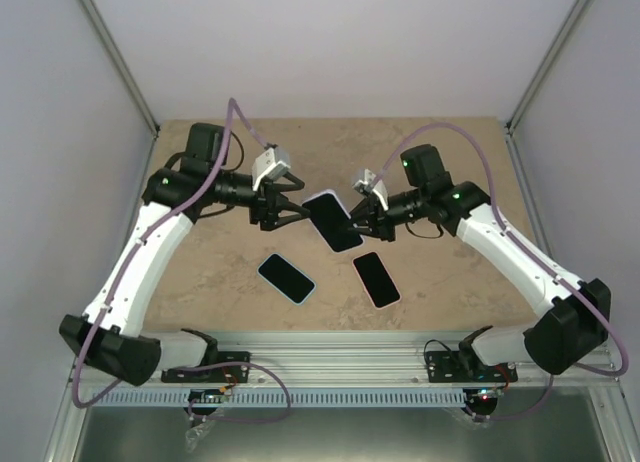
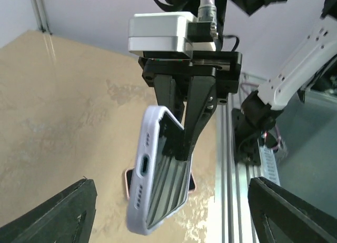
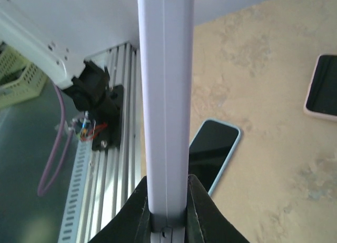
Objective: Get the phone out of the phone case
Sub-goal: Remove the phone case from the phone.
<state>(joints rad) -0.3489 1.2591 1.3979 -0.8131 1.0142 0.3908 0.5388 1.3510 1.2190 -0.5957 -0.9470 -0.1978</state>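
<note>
A phone (image 1: 333, 220) with a dark screen sits in a lavender phone case (image 2: 141, 180) and hangs in the air over the middle of the table. My right gripper (image 1: 362, 222) is shut on one end of it; in the right wrist view the case's edge (image 3: 166, 95) runs up from between my right fingers (image 3: 138, 209). My left gripper (image 1: 287, 212) is at the phone's other end, open. In the left wrist view its fingers (image 2: 52, 216) stand wide on either side of the case without touching it. The charging port faces that camera.
Two other phones lie screen up on the tan table: one in a light blue case (image 1: 287, 278), one in a pink case (image 1: 376, 279). The aluminium rail (image 1: 330, 367) with the arm bases runs along the near edge. Grey walls enclose the back and sides.
</note>
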